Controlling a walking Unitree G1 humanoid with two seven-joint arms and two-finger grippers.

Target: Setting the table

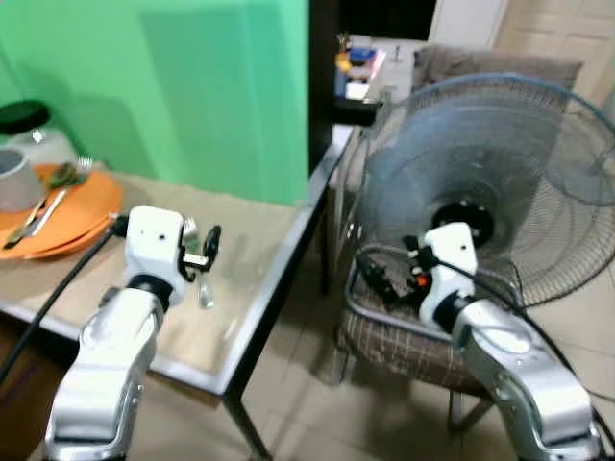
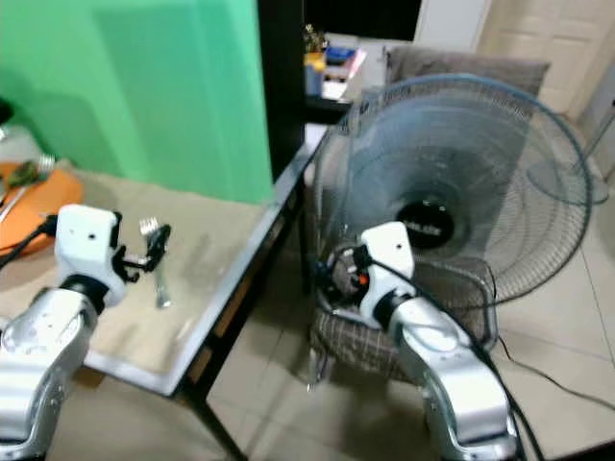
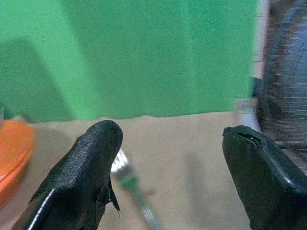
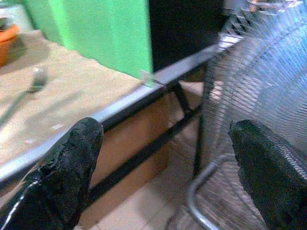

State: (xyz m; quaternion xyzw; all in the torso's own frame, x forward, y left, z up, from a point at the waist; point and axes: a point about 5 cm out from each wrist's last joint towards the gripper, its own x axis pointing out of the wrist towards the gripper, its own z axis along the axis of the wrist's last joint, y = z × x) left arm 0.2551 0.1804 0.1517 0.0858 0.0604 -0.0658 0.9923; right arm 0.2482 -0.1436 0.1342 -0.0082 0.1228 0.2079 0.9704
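Two tools stand wide open, the left tool (image 3: 168,177) well above the beige worktop near a fork (image 2: 158,264) lying on it, the right tool (image 4: 168,177) off its edge beside a fan (image 1: 500,182).

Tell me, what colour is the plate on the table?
Orange. The plate shows best in the left eye view.

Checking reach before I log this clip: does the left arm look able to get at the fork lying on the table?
Probably yes. The left gripper is held open, nearly level, well above the table near the fork, which lies alone on the bare table; the left wrist view shows the fork between the spread fingers, nothing blocking. The orange plate sits well aside.
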